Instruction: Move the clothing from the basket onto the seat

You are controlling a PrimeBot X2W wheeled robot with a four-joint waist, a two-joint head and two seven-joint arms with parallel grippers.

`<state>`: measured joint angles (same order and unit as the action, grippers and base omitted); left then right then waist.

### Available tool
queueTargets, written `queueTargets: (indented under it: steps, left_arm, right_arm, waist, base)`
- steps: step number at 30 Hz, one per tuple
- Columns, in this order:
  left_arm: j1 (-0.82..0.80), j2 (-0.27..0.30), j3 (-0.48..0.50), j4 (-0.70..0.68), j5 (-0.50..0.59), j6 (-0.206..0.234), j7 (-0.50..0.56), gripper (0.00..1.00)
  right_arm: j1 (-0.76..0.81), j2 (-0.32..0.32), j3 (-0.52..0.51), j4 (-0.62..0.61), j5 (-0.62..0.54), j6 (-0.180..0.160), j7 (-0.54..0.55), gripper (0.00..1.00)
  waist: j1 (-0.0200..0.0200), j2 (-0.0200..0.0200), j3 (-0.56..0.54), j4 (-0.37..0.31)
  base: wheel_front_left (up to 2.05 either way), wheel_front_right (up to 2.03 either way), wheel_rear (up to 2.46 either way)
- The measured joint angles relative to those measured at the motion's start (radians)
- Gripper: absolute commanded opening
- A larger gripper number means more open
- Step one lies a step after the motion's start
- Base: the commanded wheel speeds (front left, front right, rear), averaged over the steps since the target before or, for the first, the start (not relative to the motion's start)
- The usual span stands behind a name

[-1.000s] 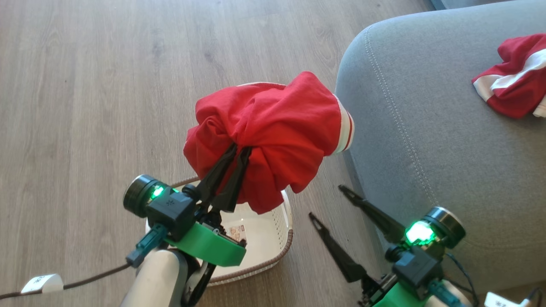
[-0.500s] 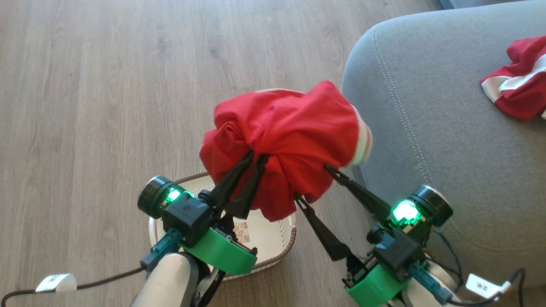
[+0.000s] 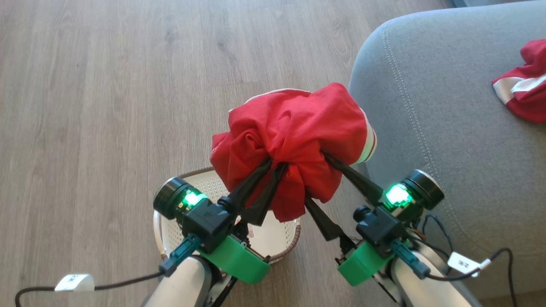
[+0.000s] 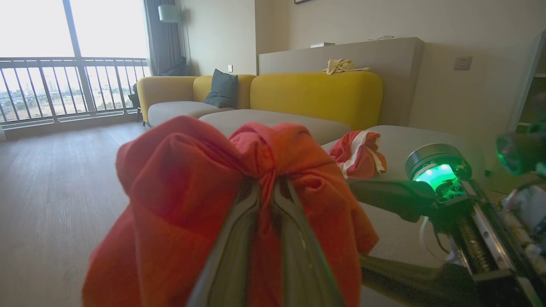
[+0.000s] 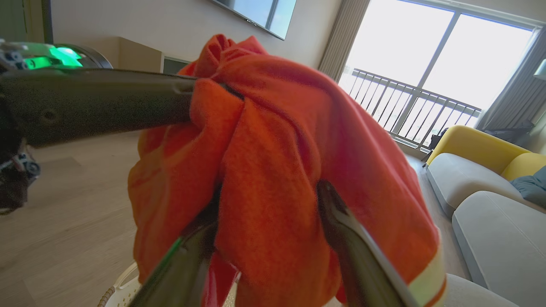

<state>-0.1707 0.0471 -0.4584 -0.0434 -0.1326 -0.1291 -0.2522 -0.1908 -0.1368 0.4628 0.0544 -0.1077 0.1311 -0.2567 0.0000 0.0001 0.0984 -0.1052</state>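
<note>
Hanging from your left claw, the red trimmed garment is bunched above the basket, which sits at six o'clock from the bundle in the head view. The grey seat lies at three o'clock, its rounded corner just beside the garment's white-striped trim. The left claw is pinched together on a gather of the fabric. Your right claw is the one nearer the seat; its fingers stand wide apart, straddling the bundle's lower folds and touching the cloth without clamping it. The other red garment lies on the seat at two o'clock. The carry, as I judge it, goes toward three o'clock.
</note>
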Motion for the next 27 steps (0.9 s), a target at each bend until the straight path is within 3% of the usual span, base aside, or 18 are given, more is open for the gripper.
queueTargets:
  steps: [11,12,13,14,27]
  left_arm:
    - [-0.024,0.003,-0.057,0.014,0.002,0.0,0.0,0.0]
    - [-0.026,0.003,-0.06,0.015,0.002,0.0,0.0,0.0]
    - [-0.029,0.003,-0.062,0.015,0.002,0.0,0.0,0.0]
    - [-0.031,0.003,-0.063,0.016,0.002,0.0,0.0,0.0]
    - [-0.034,0.005,-0.065,0.02,0.0,0.0,-0.006,0.0]
  right_arm:
    - [-0.048,0.015,0.032,0.043,-0.006,0.0,0.0,1.0]
    - [-0.048,0.017,0.032,0.048,-0.005,0.0,0.0,0.73]
    - [-0.047,0.021,0.03,0.049,-0.002,0.0,0.0,0.22]
    - [-0.047,0.029,0.021,0.049,0.009,0.0,0.0,0.0]
    - [-0.044,0.048,-0.032,0.028,0.054,0.0,0.0,0.0]
  waist:
    - [0.0,0.0,0.011,0.009]
    - [0.0,0.0,0.01,0.011]
    - [0.0,0.0,0.01,0.012]
    - [0.0,0.0,0.01,0.013]
    - [0.0,0.0,0.015,0.014]
  base:
    - [0.0,0.0,0.0]
    - [0.0,0.0,0.0]
    - [0.0,0.0,0.0]
    - [0.0,0.0,0.0]
    - [0.0,0.0,0.0]
